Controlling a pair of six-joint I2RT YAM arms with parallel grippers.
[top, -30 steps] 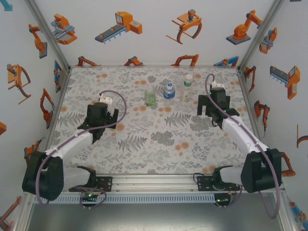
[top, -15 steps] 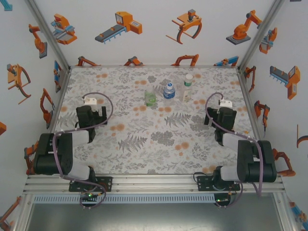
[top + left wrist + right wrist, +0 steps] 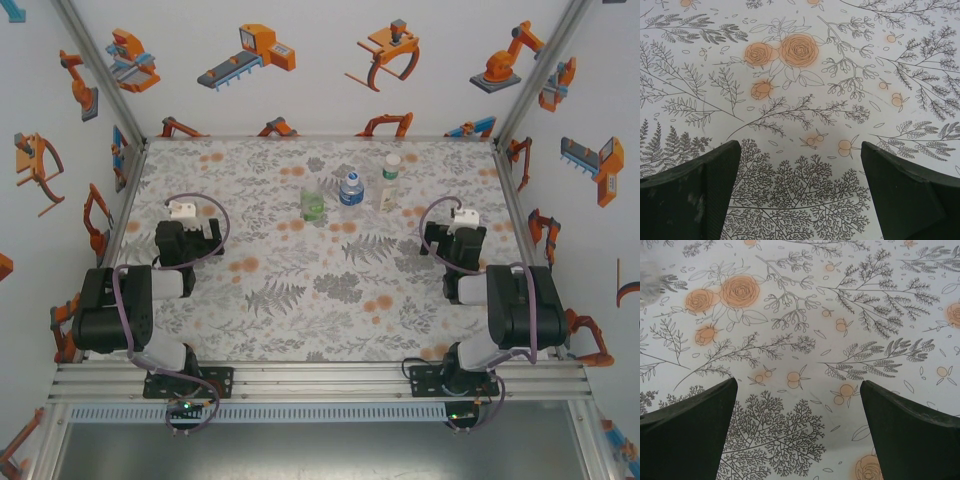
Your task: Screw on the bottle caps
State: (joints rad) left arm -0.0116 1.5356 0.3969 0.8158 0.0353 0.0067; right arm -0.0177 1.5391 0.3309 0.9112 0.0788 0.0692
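bottles (image 3: 350,188) in a far row, well apart from wide-spread empty left pincer (image 3: 799,150) and wide-spread empty right pincer (image 3: 797,387)

Three small clear bottles are standing on the floral table (image 3: 270,330): green-labelled bottle (image 3: 313,205), blue-labelled bottle (image 3: 350,190), slimmer green-and-white bottle (image 3: 389,182). Two grippers are showing: left gripper (image 3: 800,146), right gripper (image 3: 799,384). Caps too small to count.

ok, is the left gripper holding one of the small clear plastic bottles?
No: the left gripper is open, with bare floral-print table cover between its jaws.
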